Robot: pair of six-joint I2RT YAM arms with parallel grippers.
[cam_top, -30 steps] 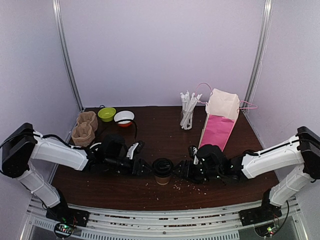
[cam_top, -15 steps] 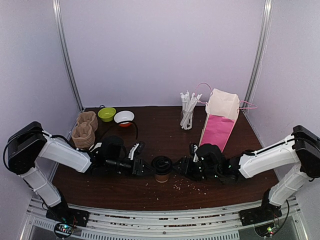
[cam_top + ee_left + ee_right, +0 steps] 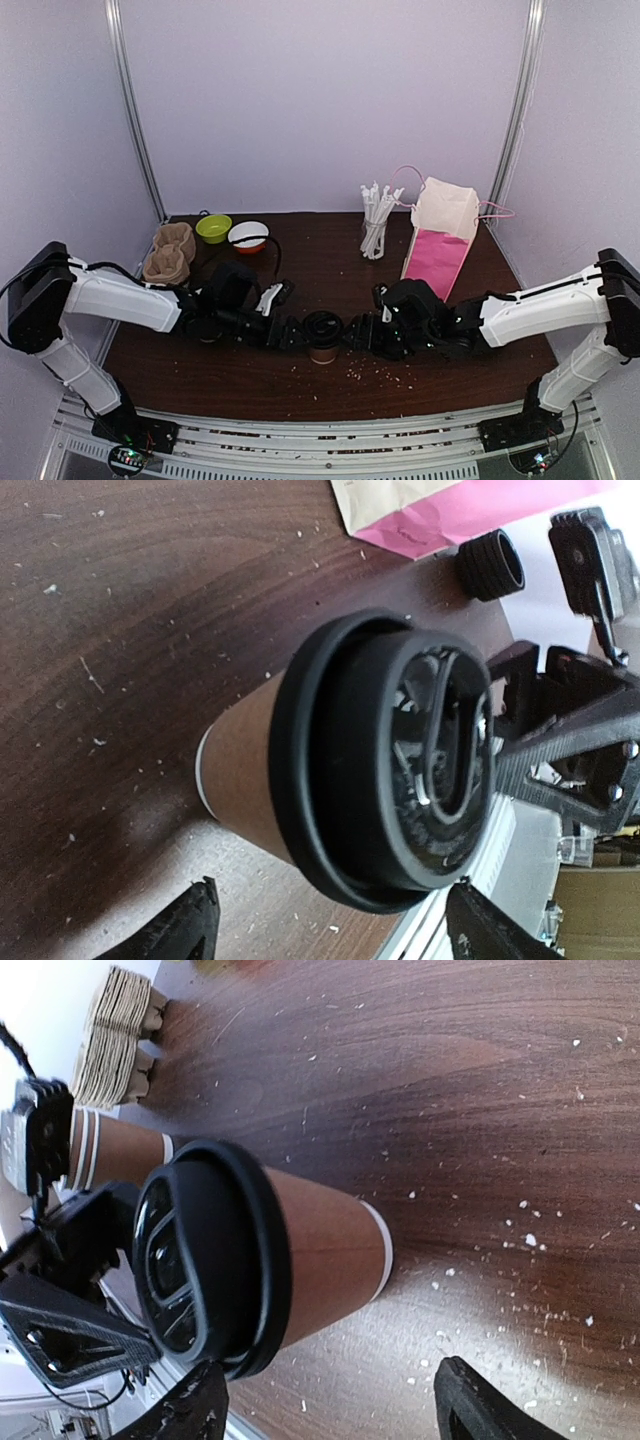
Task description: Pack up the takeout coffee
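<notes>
Your left pincer (image 3: pixel 335 922) and right pincer (image 3: pixel 332 1398) both gape open, takeout coffee (image 3: pixel 323 338) between them; uneven closing could topple it.

Surface: a dark brown wood-grain table (image 3: pixel 300 385), strewn with pale crumbs (image 3: pixel 365 373) toward its near middle. Standing on it are the takeout coffee (image 3: pixel 324 337), upright near the front centre, a pink-and-cream paper bag (image 3: pixel 438 250) at the right rear, and near its left a clear holder (image 3: pixel 375 225) of white sticks. At the left rear sit a green bowl (image 3: pixel 213 228), a white bowl (image 3: pixel 247 235) just beside it, and stacked cardboard cup trays (image 3: pixel 168 255).
</notes>
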